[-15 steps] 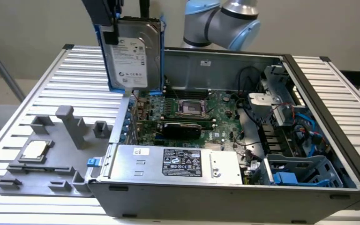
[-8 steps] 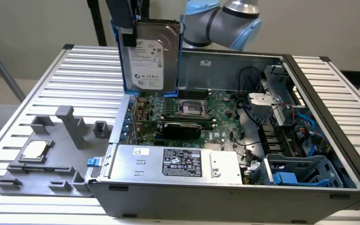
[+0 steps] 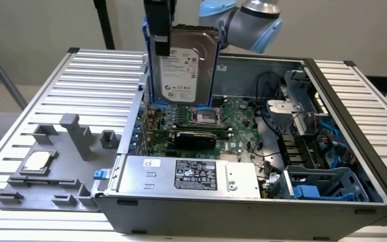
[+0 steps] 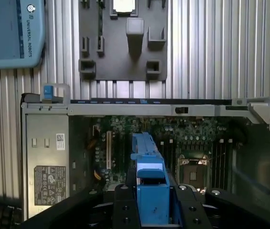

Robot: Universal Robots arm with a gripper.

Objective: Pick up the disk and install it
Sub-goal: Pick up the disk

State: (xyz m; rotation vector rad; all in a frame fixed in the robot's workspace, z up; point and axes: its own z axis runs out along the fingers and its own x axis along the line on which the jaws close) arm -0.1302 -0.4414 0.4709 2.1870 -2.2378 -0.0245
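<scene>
disk (image 3: 183, 65), a flat silver-grey metal hard drive in blue rails, hangs upright, clamped in my jaws over the open grey computer case (image 3: 247, 219).

Open computer case (image 3: 247, 217) on ribbed table (image 3: 99, 70), power supply (image 3: 193, 176) inside, grey fixture (image 3: 66, 174) beside

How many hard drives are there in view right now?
1. The disk is held upright by the gripper, above the open computer case. The blue drive cage in the case's corner might hide another.
</scene>
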